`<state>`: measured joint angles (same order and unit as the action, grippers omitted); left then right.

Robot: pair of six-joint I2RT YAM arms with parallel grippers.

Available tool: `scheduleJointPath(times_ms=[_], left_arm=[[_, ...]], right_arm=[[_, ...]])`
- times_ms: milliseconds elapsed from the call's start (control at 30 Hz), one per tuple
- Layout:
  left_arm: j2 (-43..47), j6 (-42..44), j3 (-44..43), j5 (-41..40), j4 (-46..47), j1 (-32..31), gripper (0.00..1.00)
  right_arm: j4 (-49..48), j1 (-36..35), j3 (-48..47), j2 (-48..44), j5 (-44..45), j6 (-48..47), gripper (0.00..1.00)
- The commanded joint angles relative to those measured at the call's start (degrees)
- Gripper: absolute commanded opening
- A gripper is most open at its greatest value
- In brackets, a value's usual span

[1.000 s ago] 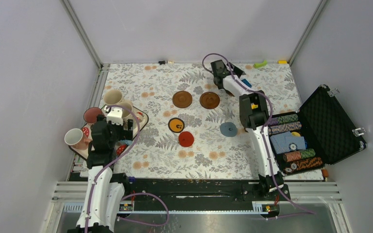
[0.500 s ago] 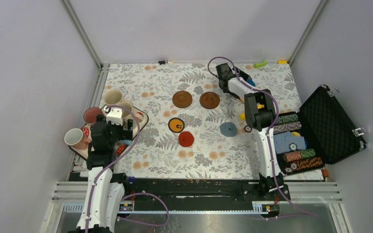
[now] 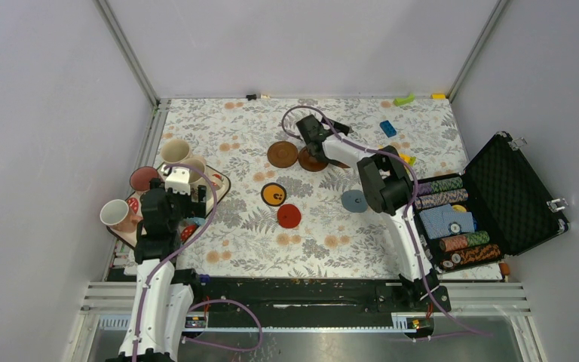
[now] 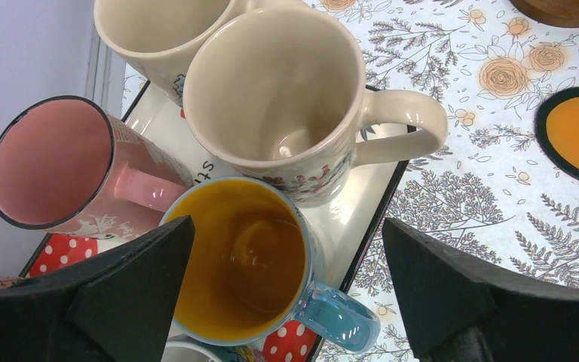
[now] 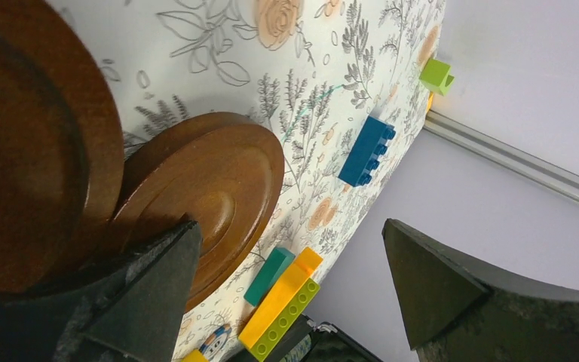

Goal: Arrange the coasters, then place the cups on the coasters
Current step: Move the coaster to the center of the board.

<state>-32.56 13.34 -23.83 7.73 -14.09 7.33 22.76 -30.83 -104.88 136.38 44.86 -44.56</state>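
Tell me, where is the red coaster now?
In the top view the red coaster lies mid-table, just on the near side of the orange coaster and to the left of the grey-blue coaster.

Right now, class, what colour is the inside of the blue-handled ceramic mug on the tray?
Deep yellow; the blue-handled ceramic mug shows best in the left wrist view.

I see a floral tablecloth (image 3: 226,132) spread over the table. At its right edge an open black case (image 3: 524,185) holds poker chips (image 3: 452,222) racked in rows (mostly striped). A blue brick (image 3: 387,128) lies near the far edge, with a green brick (image 3: 404,99) beyond it. The yellow piece (image 3: 439,96) in the corner may be another brick.
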Motion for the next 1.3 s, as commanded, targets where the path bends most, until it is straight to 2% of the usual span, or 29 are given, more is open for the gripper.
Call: scheduleJointPath(times_ms=[0, 600, 1267], left_arm=[[0.8, 0.4, -0.1, 1.0, 2.0, 0.3, 0.99], [0.7, 0.6, -0.2, 1.6, 1.6, 0.3, 0.99], [0.7, 0.6, -0.2, 1.6, 1.7, 0.3, 0.99]], right_arm=[[2.0, 0.4, 3.3, -1.8, -5.0, 2.2, 1.00], [-7.7, 4.3, 12.2, -3.7, -1.5, -2.5, 1.00], [-6.6, 5.0, 11.4, -5.9, -3.2, -1.2, 0.98]])
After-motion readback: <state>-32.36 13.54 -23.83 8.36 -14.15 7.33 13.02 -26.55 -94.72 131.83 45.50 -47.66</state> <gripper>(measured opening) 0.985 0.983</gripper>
